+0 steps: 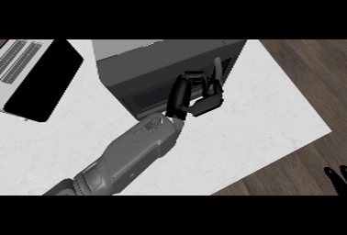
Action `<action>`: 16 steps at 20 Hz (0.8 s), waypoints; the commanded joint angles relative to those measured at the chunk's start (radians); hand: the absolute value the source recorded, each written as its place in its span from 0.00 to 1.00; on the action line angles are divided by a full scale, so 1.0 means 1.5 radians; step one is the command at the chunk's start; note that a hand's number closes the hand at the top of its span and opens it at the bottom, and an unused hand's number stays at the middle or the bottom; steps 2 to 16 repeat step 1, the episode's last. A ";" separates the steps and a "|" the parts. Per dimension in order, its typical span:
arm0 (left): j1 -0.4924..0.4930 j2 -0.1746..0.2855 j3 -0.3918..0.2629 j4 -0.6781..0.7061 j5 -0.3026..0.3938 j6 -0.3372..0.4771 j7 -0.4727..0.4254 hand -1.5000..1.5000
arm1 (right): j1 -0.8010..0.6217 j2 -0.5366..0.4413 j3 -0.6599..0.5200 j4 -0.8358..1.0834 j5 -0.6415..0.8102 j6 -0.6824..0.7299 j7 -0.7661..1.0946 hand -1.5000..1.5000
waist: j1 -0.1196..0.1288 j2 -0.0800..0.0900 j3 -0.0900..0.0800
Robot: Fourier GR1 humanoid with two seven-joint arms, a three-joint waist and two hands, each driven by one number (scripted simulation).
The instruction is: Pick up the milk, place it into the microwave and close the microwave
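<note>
The dark grey microwave (163, 57) stands at the back middle of the white counter (257, 124). Its front face with the door window (143, 98) looks closed against the body. My left hand (198, 94) lies against the right end of that front, fingers curled in towards the thumb by the door's handle, holding nothing. No milk shows anywhere; the microwave's inside is hidden. My right hand (336, 176) rests open at the lower right edge of the view, fingers up, over the floor.
A white appliance with a black panel (41, 80) and ribbed top sits at the counter's left back. The counter's right edge (298, 96) borders dark wooden floor (305, 59). My left forearm (129, 156) crosses the counter's front.
</note>
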 commanded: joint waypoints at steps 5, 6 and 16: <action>-0.044 0.000 0.015 0.049 0.014 -0.014 0.004 1.00 | 0.008 -0.008 -0.002 -0.015 -0.011 0.021 -0.007 0.00 | -0.014 0.008 0.000; -0.044 0.000 0.015 0.049 0.014 -0.014 0.004 1.00 | 0.008 -0.008 -0.002 -0.015 -0.011 0.021 -0.007 0.00 | -0.014 0.008 0.000; -0.044 0.000 0.015 0.049 0.014 -0.014 0.004 1.00 | 0.008 -0.008 -0.002 -0.015 -0.011 0.021 -0.007 0.00 | -0.014 0.008 0.000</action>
